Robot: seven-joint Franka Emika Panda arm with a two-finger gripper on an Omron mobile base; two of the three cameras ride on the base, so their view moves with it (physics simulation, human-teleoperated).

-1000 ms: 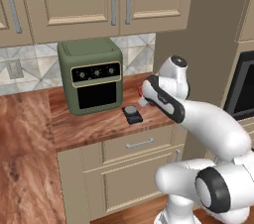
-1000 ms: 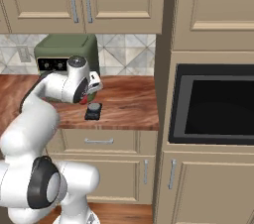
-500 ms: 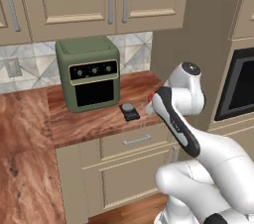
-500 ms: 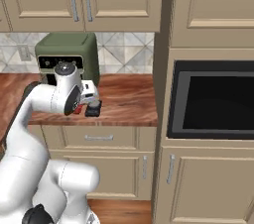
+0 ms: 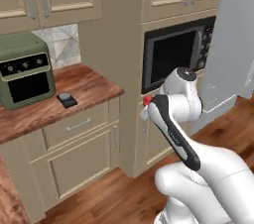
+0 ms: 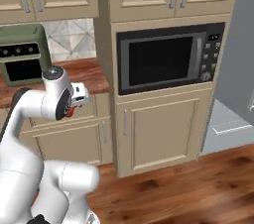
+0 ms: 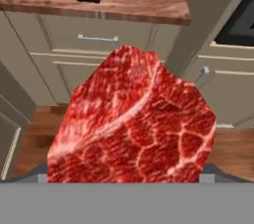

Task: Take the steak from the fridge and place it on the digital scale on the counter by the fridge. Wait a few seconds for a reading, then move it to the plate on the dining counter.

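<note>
- Hand view: the steak looms large right in front of the camera, apparently pinched between the fingers, whose tips it hides.
- Left base view: the gripper, a red sliver at it, hangs over the floor, off the counter.
- The digital scale sits bare beside the green toaster oven.

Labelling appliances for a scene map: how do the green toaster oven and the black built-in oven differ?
The green toaster oven is a small box standing on the wood counter; the black built-in oven is larger and set into the tall beige cabinetry. The toaster oven's knobs sit above its window; the built-in's controls sit to the window's right. Both have dark front windows.
</note>
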